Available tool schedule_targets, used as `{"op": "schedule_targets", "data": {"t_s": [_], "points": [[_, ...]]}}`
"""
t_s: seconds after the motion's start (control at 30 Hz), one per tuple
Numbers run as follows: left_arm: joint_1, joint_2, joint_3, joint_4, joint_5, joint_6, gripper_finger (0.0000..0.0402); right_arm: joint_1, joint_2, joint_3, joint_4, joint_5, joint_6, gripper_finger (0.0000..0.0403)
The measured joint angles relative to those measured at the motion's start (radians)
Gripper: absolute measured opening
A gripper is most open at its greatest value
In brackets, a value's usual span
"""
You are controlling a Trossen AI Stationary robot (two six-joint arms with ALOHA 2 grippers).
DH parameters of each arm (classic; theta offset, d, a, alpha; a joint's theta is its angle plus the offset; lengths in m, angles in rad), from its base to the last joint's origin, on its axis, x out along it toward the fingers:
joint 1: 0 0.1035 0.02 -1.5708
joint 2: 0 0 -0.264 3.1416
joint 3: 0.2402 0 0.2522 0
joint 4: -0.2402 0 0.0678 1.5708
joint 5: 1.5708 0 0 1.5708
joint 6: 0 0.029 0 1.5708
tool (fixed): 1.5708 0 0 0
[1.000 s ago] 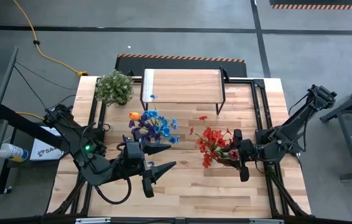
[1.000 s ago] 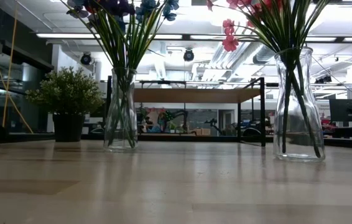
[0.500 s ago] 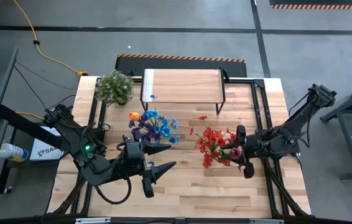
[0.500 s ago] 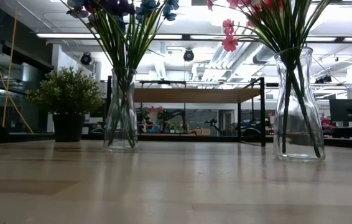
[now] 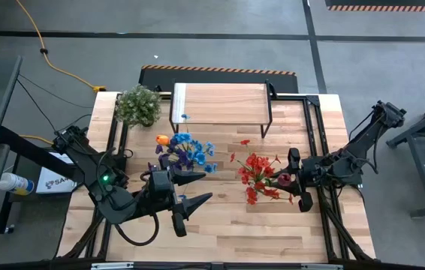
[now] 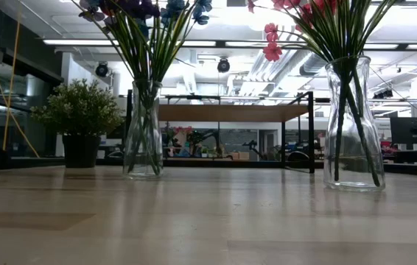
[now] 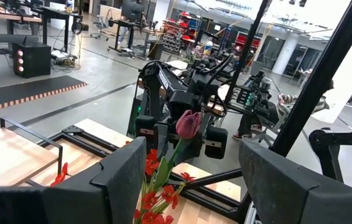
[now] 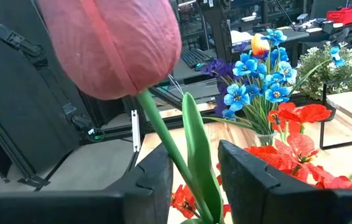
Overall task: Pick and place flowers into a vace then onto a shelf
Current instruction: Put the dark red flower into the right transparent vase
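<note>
The pale butcher-block wooden worktop [image 5: 220, 217] fills the middle of the high view, set on a grey concrete floor with dark seams and a yellow cable [image 5: 43, 52] trailing in at the upper left. In the low view the room behind is an open workshop with ceiling light strips and desks far back.

The shelf [image 5: 218, 103], a low stand with a light plank top and thin black legs, sits at the upper centre of the worktop; a tall-stemmed bloom of the blue bunch shows near its left leg. To its left stands a bushy pale-green round plant in a dark pot [image 5: 138, 105].

The flowers stand in two clear glass vases. The blue, purple and orange bunch [image 5: 185, 152] is at centre left; the red bunch [image 5: 261, 178] at centre right, well apart from the shelf. In the low view both vases [image 6: 144, 131] [image 6: 354, 125] stand upright on the worktop.

The left gripper [image 5: 190, 196] waits at lower centre, its fingers spread wide around nothing. The right gripper [image 5: 298, 180] is just beside the red bunch; in its wrist view a pink tulip [image 8: 115, 43] on a green stem rises between the dark fingers [image 8: 250, 171], which are closing on that stem, though contact is hard to confirm.
</note>
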Motion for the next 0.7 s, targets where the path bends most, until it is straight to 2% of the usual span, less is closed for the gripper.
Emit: {"op": "schedule_targets", "data": {"t_s": [0.53,0.7], "points": [[0.0,0.0,0.0,-0.002,-0.027,0.0,0.0287,0.0,0.0,0.0,-0.049,0.003,-0.01,0.001],[0.0,0.0,0.0,-0.002,-0.029,0.0,0.0287,0.0,0.001,0.0,-0.051,0.02,-0.02,0.0009]]}}
